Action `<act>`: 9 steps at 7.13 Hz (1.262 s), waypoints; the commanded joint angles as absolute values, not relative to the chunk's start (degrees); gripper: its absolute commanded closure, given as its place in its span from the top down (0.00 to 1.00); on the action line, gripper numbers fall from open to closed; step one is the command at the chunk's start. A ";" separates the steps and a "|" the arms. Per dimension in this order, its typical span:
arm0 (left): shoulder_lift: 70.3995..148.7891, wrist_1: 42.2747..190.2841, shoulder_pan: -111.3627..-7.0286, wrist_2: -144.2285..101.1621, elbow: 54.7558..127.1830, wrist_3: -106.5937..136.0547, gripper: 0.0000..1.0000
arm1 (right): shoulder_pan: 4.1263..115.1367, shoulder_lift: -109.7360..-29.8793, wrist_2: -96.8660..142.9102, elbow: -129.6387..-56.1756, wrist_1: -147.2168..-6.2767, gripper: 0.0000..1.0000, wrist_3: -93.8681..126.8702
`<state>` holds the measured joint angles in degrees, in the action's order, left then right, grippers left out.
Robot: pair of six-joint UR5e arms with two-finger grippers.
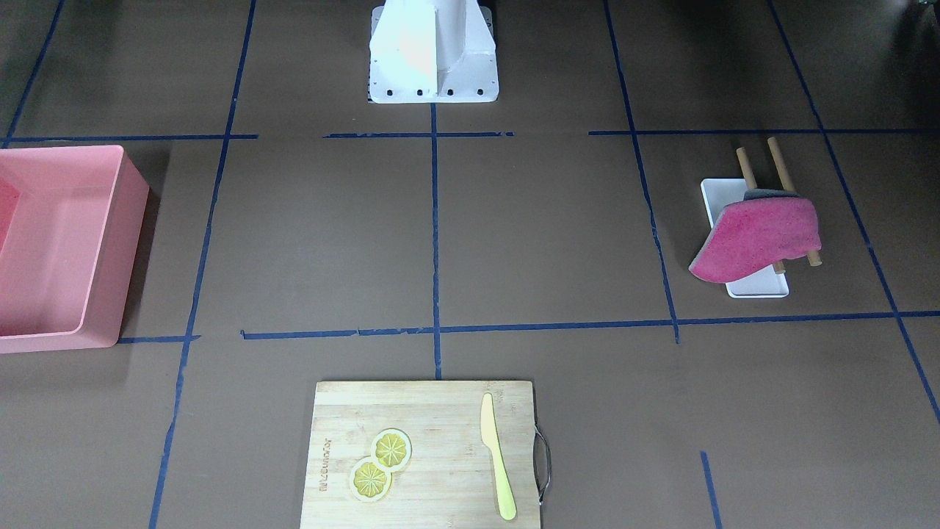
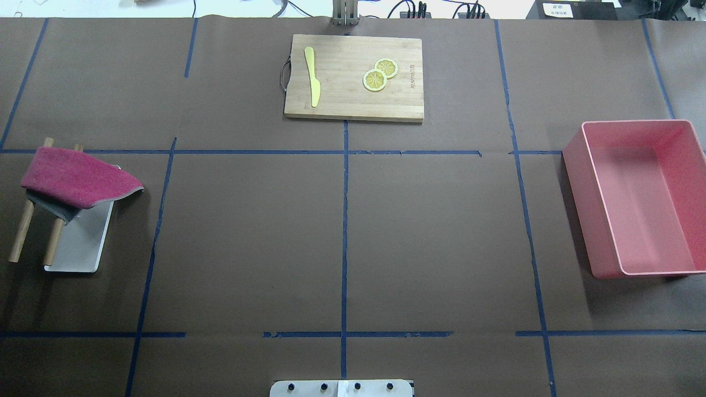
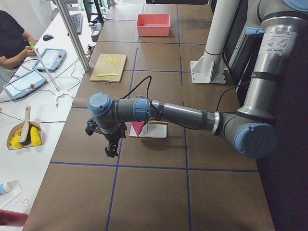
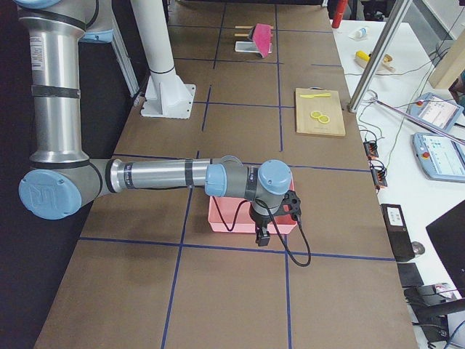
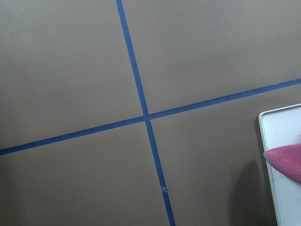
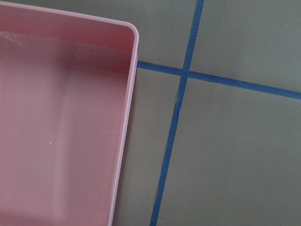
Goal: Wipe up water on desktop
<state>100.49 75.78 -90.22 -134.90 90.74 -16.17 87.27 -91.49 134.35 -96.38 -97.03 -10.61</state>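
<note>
The dark-brown desktop with blue tape lines shows no water that I can make out. A magenta cloth hangs over a wooden two-rod rack above a white tray on my left side; it also shows in the front view. My left gripper hovers near the cloth and shows only in the side view, so I cannot tell its state. My right gripper hovers by the pink bin; I cannot tell its state either.
A pink bin stands on my right side. A bamboo cutting board with two lemon slices and a yellow knife lies at the far middle. The robot base stands at the near middle edge.
</note>
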 commanded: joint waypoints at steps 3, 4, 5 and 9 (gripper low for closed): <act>99.49 77.26 -89.82 -133.95 91.31 -15.65 1.00 | 87.28 -91.58 134.56 -96.59 -97.12 1.00 -10.55; 99.67 76.65 -89.56 -132.12 92.01 -15.12 1.00 | 87.28 -91.76 134.56 -96.42 -97.12 1.00 -10.63; 99.58 76.64 -88.86 -130.19 92.98 -15.03 1.00 | 87.28 -91.93 134.65 -96.33 -97.12 1.00 -10.63; 97.04 76.90 -88.77 -130.51 95.80 -14.86 1.00 | 87.28 -91.93 134.65 -96.33 -97.12 1.00 -10.72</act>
